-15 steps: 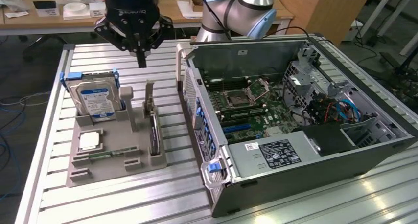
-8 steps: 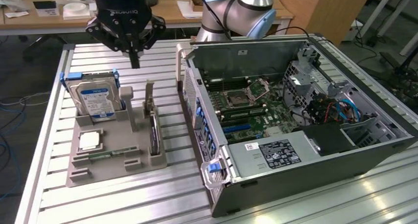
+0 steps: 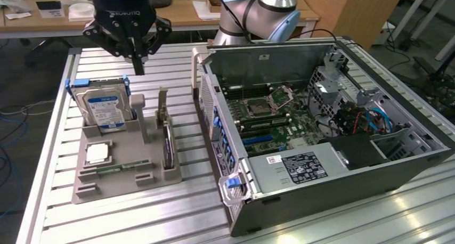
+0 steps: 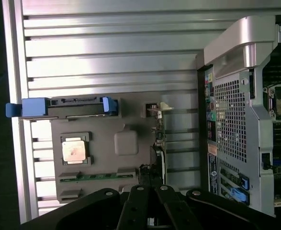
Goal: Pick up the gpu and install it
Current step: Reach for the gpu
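Gripper (image 3: 138, 64) fingers are shut together, holding nothing, above the far end of the grey tray (image 3: 106, 189). The gpu (image 3: 168, 148) stands on edge in the tray's slot at the exterior view's right, beside the computer case (image 3: 398, 172). Likely light, stiff, fragile: grip its upper edge. It is a thin, flat, dark card

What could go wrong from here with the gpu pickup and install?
1. The gripper hangs shut above the tray. Lowered like that, it may strike the top edge of the gpu instead of straddling it.
2. The gpu stands on edge in a narrow slot, so a tilted pull might jam it.
3. Cables crowd the open case's right end in the exterior view, leaving a tight path only there.
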Controlling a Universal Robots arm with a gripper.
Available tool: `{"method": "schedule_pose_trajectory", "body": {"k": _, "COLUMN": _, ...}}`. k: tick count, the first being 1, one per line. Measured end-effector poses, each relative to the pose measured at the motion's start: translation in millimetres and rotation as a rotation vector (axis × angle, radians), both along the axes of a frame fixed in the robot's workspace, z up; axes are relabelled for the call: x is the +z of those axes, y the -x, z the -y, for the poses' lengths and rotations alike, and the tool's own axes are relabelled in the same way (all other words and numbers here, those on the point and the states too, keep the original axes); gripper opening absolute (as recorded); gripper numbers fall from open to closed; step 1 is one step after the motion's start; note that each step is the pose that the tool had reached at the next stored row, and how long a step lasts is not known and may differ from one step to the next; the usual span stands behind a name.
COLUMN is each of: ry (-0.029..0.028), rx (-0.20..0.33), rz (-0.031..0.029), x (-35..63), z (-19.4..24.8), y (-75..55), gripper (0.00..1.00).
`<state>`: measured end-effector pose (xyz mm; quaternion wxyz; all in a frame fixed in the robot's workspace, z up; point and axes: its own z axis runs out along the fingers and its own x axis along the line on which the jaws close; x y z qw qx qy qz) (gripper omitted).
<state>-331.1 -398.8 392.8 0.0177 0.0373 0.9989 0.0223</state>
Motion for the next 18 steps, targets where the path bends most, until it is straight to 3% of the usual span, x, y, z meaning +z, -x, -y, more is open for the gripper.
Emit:
{"method": "schedule_pose_trajectory", "body": {"k": 6, "ry": -0.0001, "rx": 0.000, "rz": 0.0001, "x": -0.1, "z": 0.0, "y": 0.7, "gripper": 0.11}}
{"method": "schedule_pose_trajectory", "body": {"k": 10, "ry": 0.0000, "rx": 0.000, "rz": -0.0030, "x": -0.9, "z": 0.0, "y": -8.9, "gripper": 0.11}}
{"method": "schedule_pose_trajectory", "body": {"k": 18, "ry": 0.0000, "rx": 0.000, "rz": -0.0034, "x": -0.9, "z": 0.0, "y": -9.6, "gripper": 0.11}}
